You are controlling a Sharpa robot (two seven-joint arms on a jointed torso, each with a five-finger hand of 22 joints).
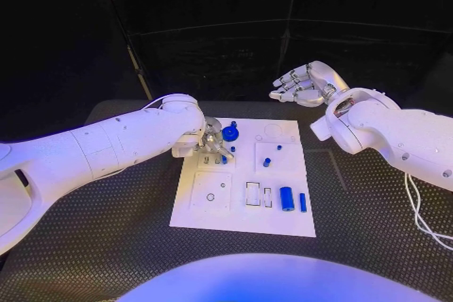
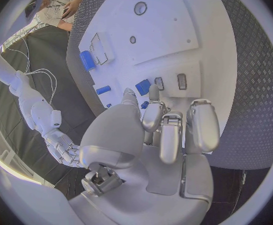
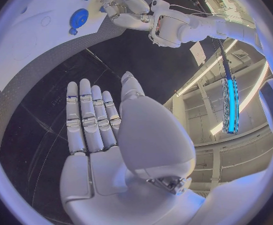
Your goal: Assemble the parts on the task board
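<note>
The white task board [image 1: 241, 213] lies in the middle of the black table. My left hand [image 1: 213, 143] hangs low over its far left part, fingers curled down beside a round blue part [image 1: 230, 133]. In the left wrist view the fingertips [image 2: 154, 91] flank a blue part [image 2: 143, 87] and a small blue piece [image 2: 144, 105]; whether they pinch either is unclear. Two blue cylinders [image 1: 286, 198] lie near the board's front right, and small blue pegs [image 1: 267, 162] stand in its middle. My right hand [image 1: 302, 82] is raised beyond the board's far edge, holding nothing, fingers straight [image 3: 89, 115].
Recessed slots [image 1: 253, 193] and a square plate with a small hole [image 1: 211, 192] occupy the board's near half. A white cable [image 1: 423, 213] trails on the table at the right. Textured black mat [image 1: 113, 236] surrounds the board.
</note>
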